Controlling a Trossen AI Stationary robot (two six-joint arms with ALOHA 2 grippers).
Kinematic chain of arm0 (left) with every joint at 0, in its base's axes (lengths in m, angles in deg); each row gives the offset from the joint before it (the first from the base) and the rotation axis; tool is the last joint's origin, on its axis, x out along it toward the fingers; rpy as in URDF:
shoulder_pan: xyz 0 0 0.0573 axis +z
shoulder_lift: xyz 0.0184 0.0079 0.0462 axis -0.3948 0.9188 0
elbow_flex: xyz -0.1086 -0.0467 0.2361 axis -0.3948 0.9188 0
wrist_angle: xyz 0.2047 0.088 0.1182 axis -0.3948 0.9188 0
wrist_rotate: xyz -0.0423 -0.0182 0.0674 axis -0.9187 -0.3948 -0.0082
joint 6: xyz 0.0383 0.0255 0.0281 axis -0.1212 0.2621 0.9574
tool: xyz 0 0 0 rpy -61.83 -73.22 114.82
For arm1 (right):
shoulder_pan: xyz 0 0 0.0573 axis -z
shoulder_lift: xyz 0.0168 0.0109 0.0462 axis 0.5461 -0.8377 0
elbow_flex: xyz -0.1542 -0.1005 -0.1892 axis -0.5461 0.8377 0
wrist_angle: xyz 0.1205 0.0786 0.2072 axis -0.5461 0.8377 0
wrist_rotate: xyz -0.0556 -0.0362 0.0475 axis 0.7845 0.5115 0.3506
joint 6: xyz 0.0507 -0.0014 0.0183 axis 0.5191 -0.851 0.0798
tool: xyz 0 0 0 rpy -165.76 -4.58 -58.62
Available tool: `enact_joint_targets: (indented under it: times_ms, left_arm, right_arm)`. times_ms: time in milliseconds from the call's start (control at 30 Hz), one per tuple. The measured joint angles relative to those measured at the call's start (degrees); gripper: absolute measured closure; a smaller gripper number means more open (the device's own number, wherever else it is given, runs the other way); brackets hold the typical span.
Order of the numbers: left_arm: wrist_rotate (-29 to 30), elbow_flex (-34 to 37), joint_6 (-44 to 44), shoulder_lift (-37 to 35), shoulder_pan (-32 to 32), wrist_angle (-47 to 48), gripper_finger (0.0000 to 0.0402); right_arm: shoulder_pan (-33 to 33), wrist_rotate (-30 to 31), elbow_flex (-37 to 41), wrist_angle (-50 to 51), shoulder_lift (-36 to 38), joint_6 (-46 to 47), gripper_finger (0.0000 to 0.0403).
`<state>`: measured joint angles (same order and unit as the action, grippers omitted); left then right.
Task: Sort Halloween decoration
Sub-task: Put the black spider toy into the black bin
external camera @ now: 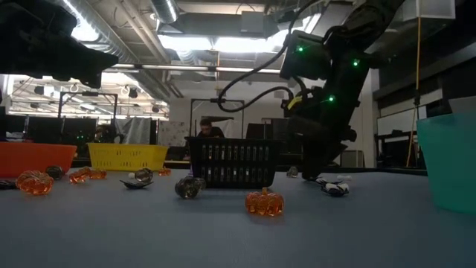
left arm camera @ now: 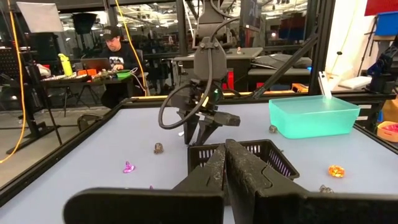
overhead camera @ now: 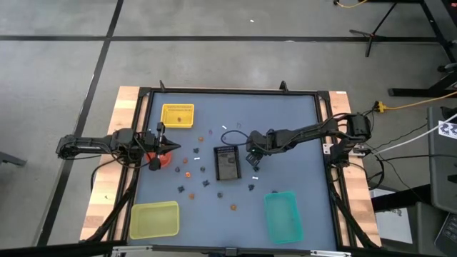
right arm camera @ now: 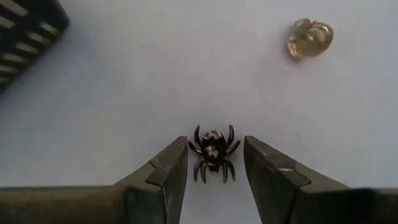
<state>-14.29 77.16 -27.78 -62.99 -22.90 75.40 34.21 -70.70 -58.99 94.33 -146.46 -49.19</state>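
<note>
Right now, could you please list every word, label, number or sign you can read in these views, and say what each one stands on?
No text can be read in any view.
The patterned white tag beside the table in the high view: too small to read.
The small black spider trinket, the black rectangular slatted tray and the translucent teal plastic bin: no lettering shows.

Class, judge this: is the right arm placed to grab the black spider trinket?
Probably yes. The right pincer stands open with the black spider lying between its fingertips, nothing blocking.
</note>
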Motion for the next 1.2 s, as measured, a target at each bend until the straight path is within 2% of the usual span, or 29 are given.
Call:
enact_joint_targets:
  times_ms: [1200]
  left_arm:
    - [-0.01, 0.00, -0.01, -0.01, 0.00, -0.02, 0.0401]
  right_arm:
    - [0.02, -0.02, -0.09, 0.13, -1.49, -0.20, 0.0249]
